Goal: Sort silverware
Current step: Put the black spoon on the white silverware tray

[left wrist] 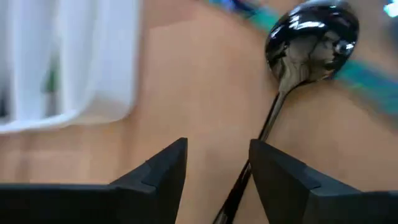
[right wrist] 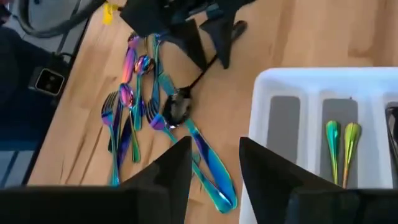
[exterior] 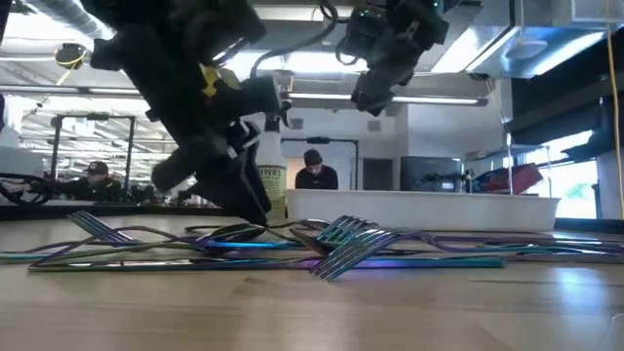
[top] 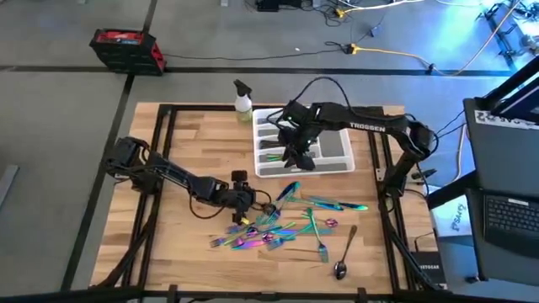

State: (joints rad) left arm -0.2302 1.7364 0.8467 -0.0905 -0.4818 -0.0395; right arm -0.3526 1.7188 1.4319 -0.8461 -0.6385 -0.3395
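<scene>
A pile of rainbow silverware [top: 278, 225] lies on the wooden table in front of the white tray [top: 345, 160]. My left gripper [left wrist: 217, 146] is down at the table at the pile's far-left edge, open, its fingers on either side of a dark spoon's handle [left wrist: 267, 127]. The spoon's bowl [right wrist: 177, 109] rests on other silverware. My right gripper [right wrist: 214, 146] hangs open and empty above the tray's near-left corner, high off the table [exterior: 375, 97]. Two gold-green pieces [right wrist: 339, 143] lie in one tray compartment. My left gripper comes at the dark spoon slanting down from the table's left, its fingers lying along the handle. The handle [left wrist: 245, 180] runs close beside the inner face of one finger [left wrist: 280, 174]. I cannot tell whether it touches. The spoon lies with its bowl propped on the pile's edge.
A spray bottle [top: 242, 99] stands at the tray's far-left corner. A lone spoon with a dark bowl [top: 341, 269] lies near the front edge. Black frame rails [top: 160, 151] run along the table's sides. A laptop [top: 505, 210] sits off the right side.
</scene>
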